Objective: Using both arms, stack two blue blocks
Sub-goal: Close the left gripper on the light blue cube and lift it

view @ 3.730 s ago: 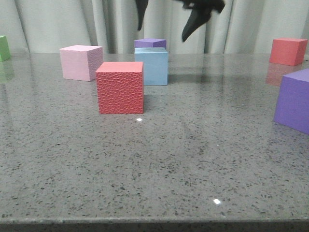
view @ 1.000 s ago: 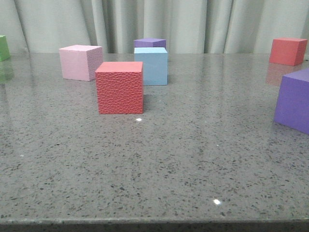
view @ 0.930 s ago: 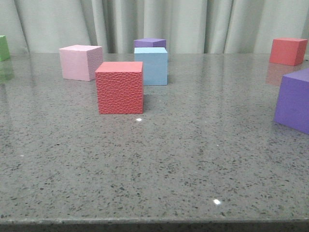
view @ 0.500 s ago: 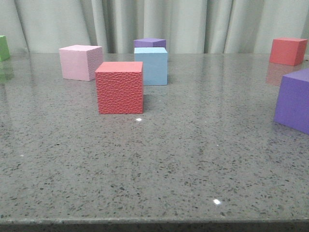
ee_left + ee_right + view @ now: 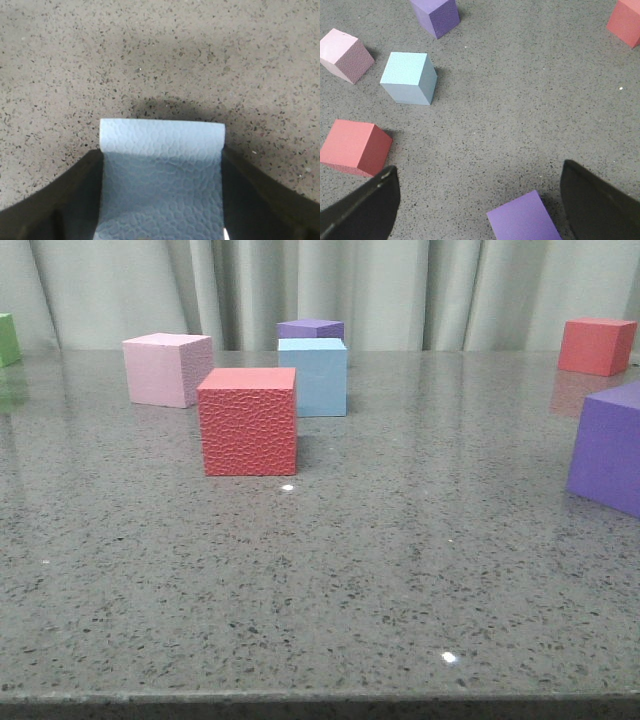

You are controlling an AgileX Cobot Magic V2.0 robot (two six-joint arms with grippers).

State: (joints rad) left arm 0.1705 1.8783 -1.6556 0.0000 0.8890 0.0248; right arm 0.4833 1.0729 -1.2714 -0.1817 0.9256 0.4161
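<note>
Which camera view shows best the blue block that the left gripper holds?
The left wrist view: the held blue block fills the space between the left gripper's dark fingers, above the table. The front and right wrist views show only the other blue block, not this one.

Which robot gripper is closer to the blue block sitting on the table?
Probably the right gripper: it hangs open above the table with that blue block in its view. The left gripper holds another blue block; its distance is unclear.
</note>
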